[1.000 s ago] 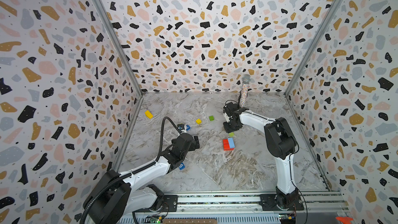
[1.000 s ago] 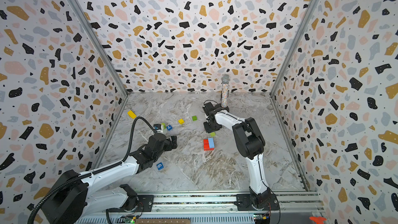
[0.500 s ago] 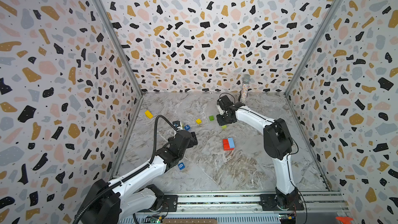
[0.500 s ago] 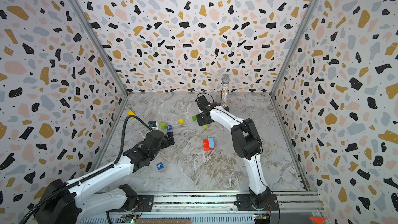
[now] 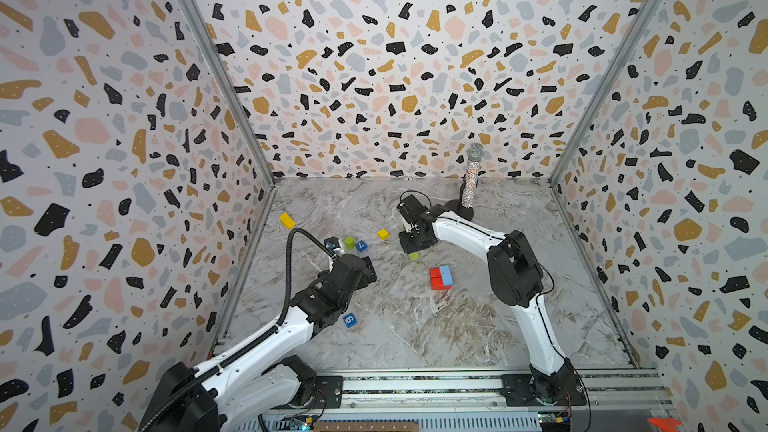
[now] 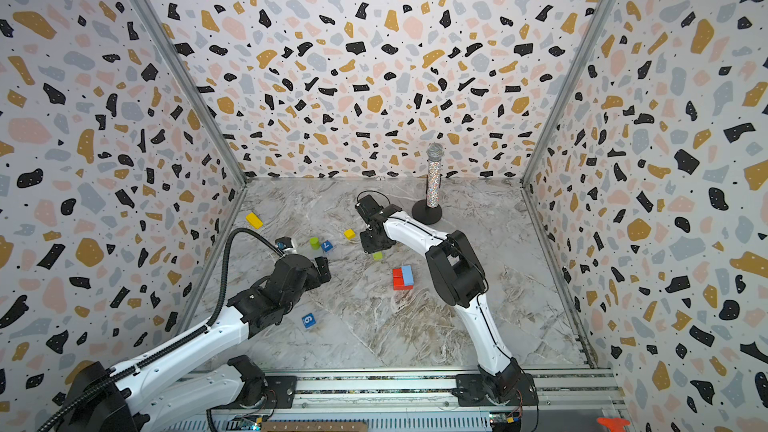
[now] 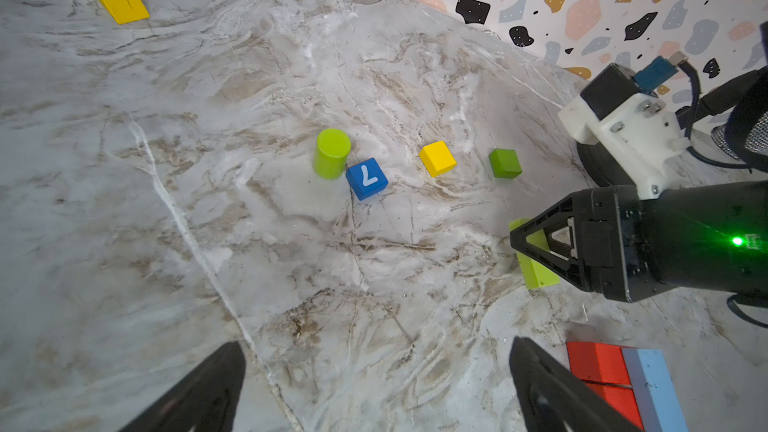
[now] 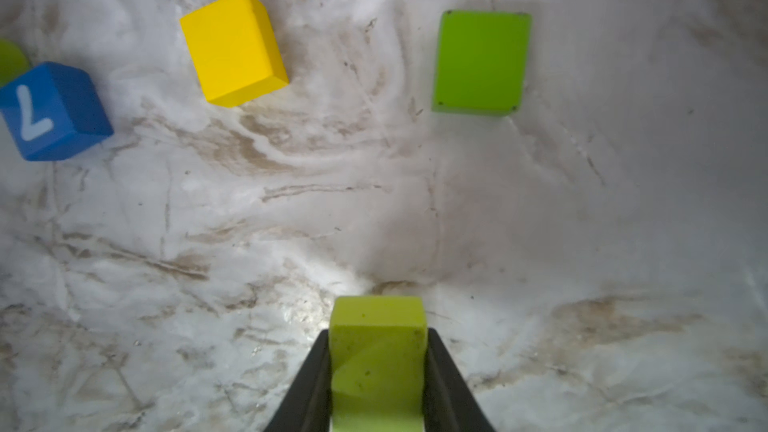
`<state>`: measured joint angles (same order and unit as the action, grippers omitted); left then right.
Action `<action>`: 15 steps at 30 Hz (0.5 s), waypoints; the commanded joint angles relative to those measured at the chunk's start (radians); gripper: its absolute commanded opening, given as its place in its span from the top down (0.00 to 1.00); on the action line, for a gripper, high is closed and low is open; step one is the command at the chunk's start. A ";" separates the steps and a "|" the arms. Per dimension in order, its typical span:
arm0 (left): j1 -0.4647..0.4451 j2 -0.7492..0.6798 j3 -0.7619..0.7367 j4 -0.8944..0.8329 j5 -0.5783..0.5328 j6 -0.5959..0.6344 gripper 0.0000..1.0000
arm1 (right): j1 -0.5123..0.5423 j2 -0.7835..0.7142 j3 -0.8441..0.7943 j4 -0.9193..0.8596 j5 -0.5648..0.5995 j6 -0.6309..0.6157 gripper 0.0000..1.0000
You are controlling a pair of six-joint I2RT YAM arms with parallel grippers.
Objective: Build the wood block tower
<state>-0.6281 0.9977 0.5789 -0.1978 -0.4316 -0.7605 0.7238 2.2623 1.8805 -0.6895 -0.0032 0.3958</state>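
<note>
A lime green wooden block (image 8: 376, 367) is clamped between the black fingers of the right gripper (image 8: 378, 336), low over the grey marble-patterned tabletop (image 5: 415, 334). Whether the block touches the surface cannot be told. In both top views that gripper is seen mid-table, near the glittery microphone on its round black base (image 5: 470, 184).

The left gripper (image 7: 376, 349) is spread wide, nothing is held between its fingers, and bare marble is seen below it.

The tower is at 2 layers: two red wooden bricks are laid flat, side by side, with a light blue wooden brick across on top of them, near the right gripper.

The other wood blocks are scattered. A lime green wooden cylinder (image 7: 331, 152) is stood upright just beside a dark blue cube with a white 7 (image 7: 366, 178). A yellow cube (image 7: 436, 157) and a darker green cube (image 7: 505, 163) are set apart in the same row. A yellow brick (image 5: 286, 220) is seen by the left wall, and a dark blue numbered cube (image 5: 350, 320) beside the left arm.
</note>
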 commanded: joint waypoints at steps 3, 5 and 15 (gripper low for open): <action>0.006 -0.010 0.007 -0.027 0.018 0.051 0.00 | 0.001 -0.034 -0.043 0.029 0.016 0.028 0.69; 0.006 -0.014 0.006 -0.029 0.020 0.054 0.00 | 0.000 -0.037 -0.045 0.037 0.015 0.030 0.64; 0.007 -0.011 0.011 -0.024 0.028 0.055 0.00 | -0.007 -0.070 -0.041 0.054 0.003 0.020 0.53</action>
<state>-0.6281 0.9932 0.5785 -0.2256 -0.4042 -0.7208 0.7227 2.2620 1.8355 -0.6407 -0.0032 0.4149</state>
